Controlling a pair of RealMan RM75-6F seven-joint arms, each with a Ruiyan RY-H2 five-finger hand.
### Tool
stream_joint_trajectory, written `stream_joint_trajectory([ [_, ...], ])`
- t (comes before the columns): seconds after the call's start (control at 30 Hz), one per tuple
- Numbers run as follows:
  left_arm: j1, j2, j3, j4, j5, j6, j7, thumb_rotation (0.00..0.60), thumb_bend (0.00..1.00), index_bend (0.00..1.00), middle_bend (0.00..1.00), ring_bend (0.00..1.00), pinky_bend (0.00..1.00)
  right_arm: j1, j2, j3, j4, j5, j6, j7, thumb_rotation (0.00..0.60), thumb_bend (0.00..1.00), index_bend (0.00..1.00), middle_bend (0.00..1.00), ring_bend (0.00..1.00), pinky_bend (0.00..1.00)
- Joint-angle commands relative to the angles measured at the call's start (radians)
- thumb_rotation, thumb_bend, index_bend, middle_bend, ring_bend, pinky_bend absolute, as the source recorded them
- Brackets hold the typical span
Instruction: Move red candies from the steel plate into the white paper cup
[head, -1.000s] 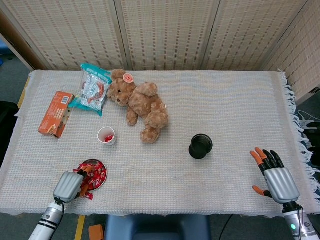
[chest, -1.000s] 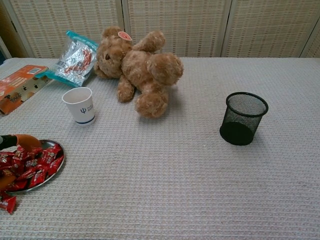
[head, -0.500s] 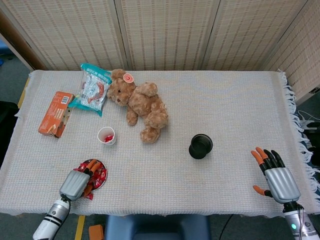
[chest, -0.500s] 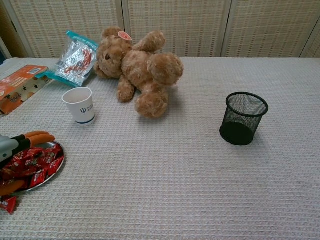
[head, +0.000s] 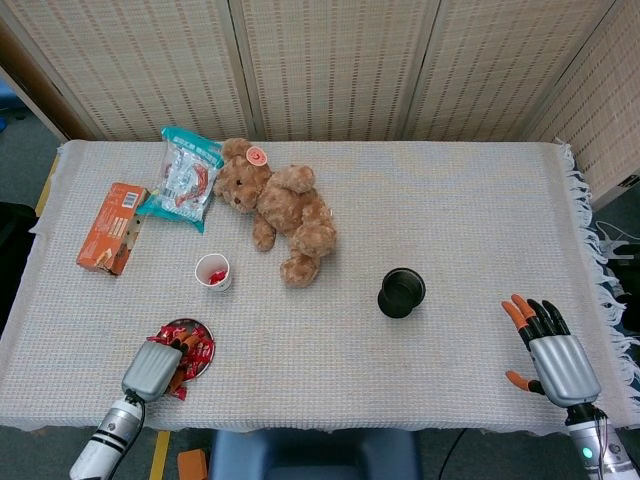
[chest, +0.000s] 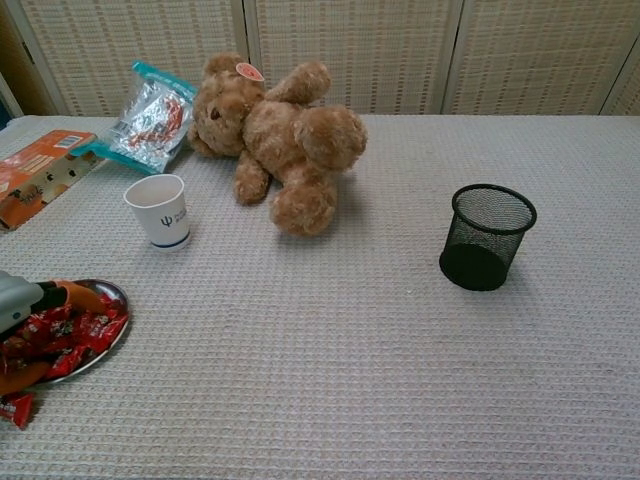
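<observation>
Many red candies (chest: 65, 335) lie heaped in the steel plate (head: 199, 328) near the front left edge of the table (head: 450, 220), wrappers pointing every which way, so I can give no common long axis. One candy (chest: 14, 408) lies off the plate on the cloth, just at its near side. My left hand (head: 153, 368) sits over the plate's near half with orange fingertips (chest: 82, 296) down among the wrappers; whether they pinch one I cannot tell. The white paper cup (head: 212, 271) stands upright beyond the plate, mouth up, with something red inside. Between the two lies only bare cloth. Behind the cup a teddy bear (head: 280, 211) lies on its side, with a snack bag (head: 183, 178) and an orange box (head: 111, 227) to its left. A black mesh cup (head: 401, 292) stands well to the right. My right hand (head: 552, 350) rests open at the far right, fingers spread, holding nothing.
</observation>
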Motion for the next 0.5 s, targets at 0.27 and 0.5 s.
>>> stream_joint_trajectory([
  [0.27, -0.003, -0.024, 0.000, 0.030, 0.002, -0.002, 0.016, 0.600, 0.37, 0.29, 0.34, 0.78, 1.00, 0.000, 0.002, 0.001, 0.001, 0.001, 0.001, 0.003, 0.600, 0.01, 0.00, 0.00, 0.00, 0.00],
  [0.5, 0.000, -0.028, 0.001, 0.038, 0.007, 0.005, 0.016, 0.600, 0.36, 0.38, 0.45, 0.78, 1.00, -0.002, 0.002, 0.001, 0.001, 0.000, 0.004, 0.002, 0.600, 0.02, 0.00, 0.00, 0.00, 0.00],
])
